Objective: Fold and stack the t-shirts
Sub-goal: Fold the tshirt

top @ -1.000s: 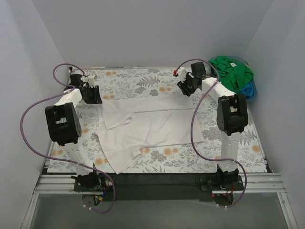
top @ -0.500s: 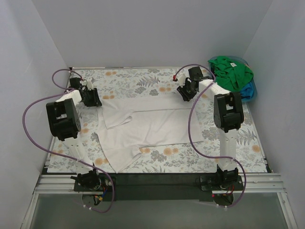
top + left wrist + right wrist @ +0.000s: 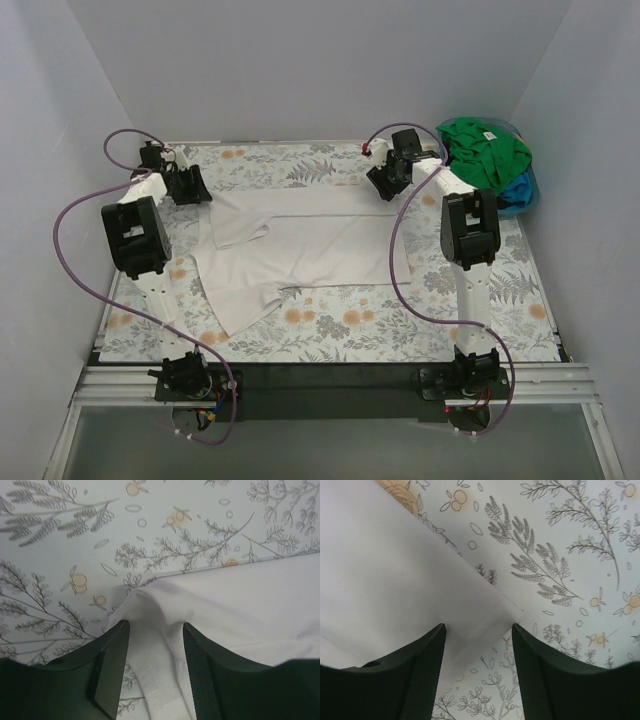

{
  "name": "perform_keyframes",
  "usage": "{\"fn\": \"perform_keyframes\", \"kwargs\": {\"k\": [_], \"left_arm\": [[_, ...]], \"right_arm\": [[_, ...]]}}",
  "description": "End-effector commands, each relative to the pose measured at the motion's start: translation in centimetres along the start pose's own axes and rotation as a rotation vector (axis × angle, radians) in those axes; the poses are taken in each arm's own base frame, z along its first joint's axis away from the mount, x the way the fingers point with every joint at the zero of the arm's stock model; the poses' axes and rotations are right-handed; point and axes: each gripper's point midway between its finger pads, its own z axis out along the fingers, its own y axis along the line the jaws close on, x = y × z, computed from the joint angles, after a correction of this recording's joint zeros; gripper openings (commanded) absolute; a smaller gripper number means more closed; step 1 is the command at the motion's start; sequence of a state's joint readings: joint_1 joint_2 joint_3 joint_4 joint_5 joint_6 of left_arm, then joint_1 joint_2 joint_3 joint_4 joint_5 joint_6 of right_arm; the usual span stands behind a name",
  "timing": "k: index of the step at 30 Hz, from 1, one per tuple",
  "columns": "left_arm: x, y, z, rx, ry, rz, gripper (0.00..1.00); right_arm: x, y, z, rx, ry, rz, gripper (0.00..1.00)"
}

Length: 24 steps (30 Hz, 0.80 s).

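A white t-shirt (image 3: 300, 245) lies spread on the floral table cloth (image 3: 340, 325), with a sleeve folded over at its left. My left gripper (image 3: 190, 188) is at the shirt's far left corner. In the left wrist view that gripper (image 3: 156, 625) is open, and a raised fold of the white t-shirt (image 3: 240, 595) lies loose between its fingers. My right gripper (image 3: 385, 185) is at the far right corner. In the right wrist view it (image 3: 478, 627) is open, and the flat corner of the white t-shirt (image 3: 395, 570) lies between its fingers. A green t-shirt (image 3: 485, 150) lies bunched on a blue one (image 3: 520, 195) at the back right.
Pale walls (image 3: 300, 70) close in the table at the back and both sides. The pile of green and blue shirts fills the far right corner, close to the right arm's wrist. Purple cables (image 3: 70, 215) loop from both arms.
Both grippers moved toward the back wall and dragged the white t-shirt with them. Its near hem now lies farther from the arm bases. Both pairs of jaws have spread wider.
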<state>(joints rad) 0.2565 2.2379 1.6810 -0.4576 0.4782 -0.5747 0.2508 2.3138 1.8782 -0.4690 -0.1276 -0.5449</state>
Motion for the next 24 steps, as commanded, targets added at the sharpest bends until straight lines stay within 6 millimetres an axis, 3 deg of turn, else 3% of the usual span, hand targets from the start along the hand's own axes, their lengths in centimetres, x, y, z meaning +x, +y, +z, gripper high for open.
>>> {"fn": "perform_keyframes", "kwargs": {"k": [1, 3, 5, 6, 7, 8, 10, 11, 12, 13, 14, 15, 17, 18, 20, 21, 22, 24], "left_arm": [[-3.5, -0.4, -1.5, 0.020, -0.047, 0.011, 0.47], [-5.5, -2.4, -3.8, 0.079, -0.078, 0.032, 0.50], [-6.9, -4.0, -6.1, 0.106, -0.107, 0.081, 0.53], [-7.2, -4.9, -7.2, 0.129, -0.115, 0.102, 0.54], [-8.1, -6.3, -9.7, 0.136, -0.149, 0.140, 0.55], [-7.5, -6.8, -10.8, 0.149, -0.133, 0.179, 0.56], [-7.3, -9.1, -14.3, 0.180, -0.161, 0.260, 0.59], [-4.8, -9.6, -14.8, 0.198, -0.108, 0.256, 0.60], [-3.8, -10.3, -15.7, 0.225, -0.103, 0.322, 0.60], [-3.3, -11.5, -17.8, 0.227, -0.121, 0.370, 0.61], [-1.4, -11.7, -18.3, 0.233, -0.088, 0.374, 0.61], [1.1, -11.6, -18.1, 0.243, -0.044, 0.385, 0.61], [4.1, -12.3, -19.6, 0.247, -0.007, 0.409, 0.61], [7.2, -12.5, -19.5, 0.280, 0.056, 0.413, 0.60], [8.9, -13.1, -20.7, 0.284, 0.062, 0.448, 0.59], [11.3, -13.2, -20.3, 0.300, 0.104, 0.457, 0.59], [12.1, -13.3, -20.4, 0.298, 0.111, 0.495, 0.59], [14.2, -13.9, -20.9, 0.282, 0.141, 0.567, 0.58]], "right_arm": [[-2.4, -2.5, -1.0, 0.075, -0.049, 0.005, 0.63], [-4.8, -2.8, -3.4, 0.085, -0.111, -0.013, 0.73], [-5.6, -2.4, -5.5, 0.073, -0.141, -0.031, 0.79], [-7.5, -2.0, -8.5, 0.068, -0.203, -0.056, 0.81], [-7.9, -1.6, -9.9, 0.057, -0.221, -0.082, 0.84], [-8.1, -0.7, -12.6, 0.049, -0.239, -0.101, 0.85], [-7.8, 0.9, -14.6, 0.019, -0.249, -0.140, 0.86], [-8.3, 1.6, -17.2, 0.029, -0.276, -0.184, 0.86], [-6.1, 3.7, -17.0, -0.038, -0.226, -0.189, 0.85], [-5.3, 4.7, -17.6, -0.055, -0.214, -0.204, 0.83], [-4.9, 5.6, -19.3, -0.057, -0.222, -0.240, 0.81], [-1.8, 8.2, -18.4, -0.121, -0.144, -0.250, 0.78], [0.2, 10.5, -19.4, -0.140, -0.106, -0.291, 0.69], [3.0, 12.8, -18.5, -0.181, -0.041, -0.322, 0.66], [4.9, 14.6, -19.0, -0.194, -0.016, -0.363, 0.65], [5.7, 15.4, -18.8, -0.192, 0.008, -0.397, 0.64], [7.7, 16.4, -18.2, -0.215, 0.050, -0.400, 0.62], [8.9, 16.9, -17.8, -0.213, 0.072, -0.413, 0.61]]}}
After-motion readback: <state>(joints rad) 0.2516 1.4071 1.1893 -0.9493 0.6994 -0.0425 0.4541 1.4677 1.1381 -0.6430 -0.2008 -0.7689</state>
